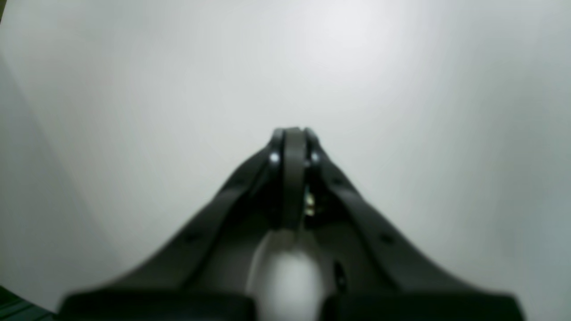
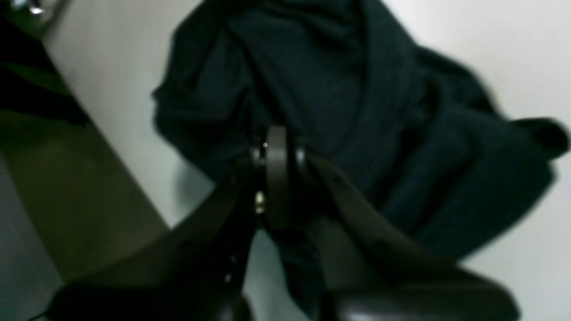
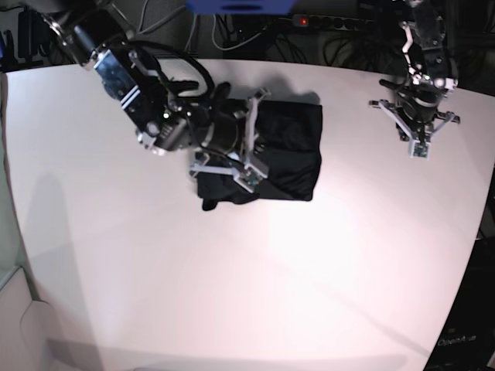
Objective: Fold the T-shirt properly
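The T-shirt (image 3: 282, 151) lies bunched on the white desk (image 3: 232, 270), far of its centre. The right tool (image 2: 277, 147) is clenched with dark cloth around it; a grasp cannot be told. The left tool (image 1: 293, 136), clenched and holding nothing, hovers at far right.

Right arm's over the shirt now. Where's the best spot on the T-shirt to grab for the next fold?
Probably the loose rumpled flap at the T-shirt's lower-left corner, beside the right gripper. Come from above on the robot's right side: that edge sticks out bunched, though the rest is rumpled and has ridges too.
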Controlling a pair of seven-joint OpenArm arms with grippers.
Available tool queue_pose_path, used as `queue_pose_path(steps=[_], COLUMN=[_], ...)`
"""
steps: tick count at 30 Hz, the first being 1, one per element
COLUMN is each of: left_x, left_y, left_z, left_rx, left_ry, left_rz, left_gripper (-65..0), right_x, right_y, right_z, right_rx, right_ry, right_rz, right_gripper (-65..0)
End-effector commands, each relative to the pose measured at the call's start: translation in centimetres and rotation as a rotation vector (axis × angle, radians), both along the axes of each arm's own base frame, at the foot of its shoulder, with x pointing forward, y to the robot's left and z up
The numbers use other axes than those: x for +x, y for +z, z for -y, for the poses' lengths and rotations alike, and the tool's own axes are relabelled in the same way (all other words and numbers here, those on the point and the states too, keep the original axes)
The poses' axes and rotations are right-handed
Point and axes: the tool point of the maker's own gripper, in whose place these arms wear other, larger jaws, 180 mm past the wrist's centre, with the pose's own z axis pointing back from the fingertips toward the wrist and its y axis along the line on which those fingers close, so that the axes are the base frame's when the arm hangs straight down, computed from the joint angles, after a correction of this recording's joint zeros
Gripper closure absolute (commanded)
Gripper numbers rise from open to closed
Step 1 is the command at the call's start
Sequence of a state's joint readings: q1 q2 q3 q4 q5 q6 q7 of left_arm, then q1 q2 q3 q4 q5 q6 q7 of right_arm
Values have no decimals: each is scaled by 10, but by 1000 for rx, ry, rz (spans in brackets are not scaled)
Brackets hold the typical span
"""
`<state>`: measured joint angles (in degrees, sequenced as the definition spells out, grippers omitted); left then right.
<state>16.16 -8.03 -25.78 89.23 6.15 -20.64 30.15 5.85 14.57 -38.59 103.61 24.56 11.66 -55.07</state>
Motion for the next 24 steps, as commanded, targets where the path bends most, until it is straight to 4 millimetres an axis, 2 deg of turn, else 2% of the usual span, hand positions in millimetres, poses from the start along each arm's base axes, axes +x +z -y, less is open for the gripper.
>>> queue_pose_path(steps=[1,3,7,11,13,18,21,24], left_x=[9,8,8,2,2,2,3,2], left_y=[13,13,13,10,10,10,10,8], left_z=[-4,-4,-5,-6,-5,-4,-4,-1], left_rx=[15,15,16,17,16,14,13,2], left_ry=[-4,-5,-2,0,-1,-3,-3,5], left_rz=[44,44,45,33,31,32,33,33], left_gripper=[0,0,0,0,0,0,0,0], right_x=[6,0,-6,-18,-32,-57,-57,-53], right_y=[12,6,-17,-35,-44,-42,-33,-23], right_z=[-3,-5,-3,-22,-40,-79,-88,-87], right_rx=[47,68,72,134,162,210,228,239], right_ry=[-12,-21,-46,-75,-56,18,33,41], right_rz=[35,25,-21,-81,-114,-149,-139,-109], right_gripper=[0,0,0,0,0,0,0,0])
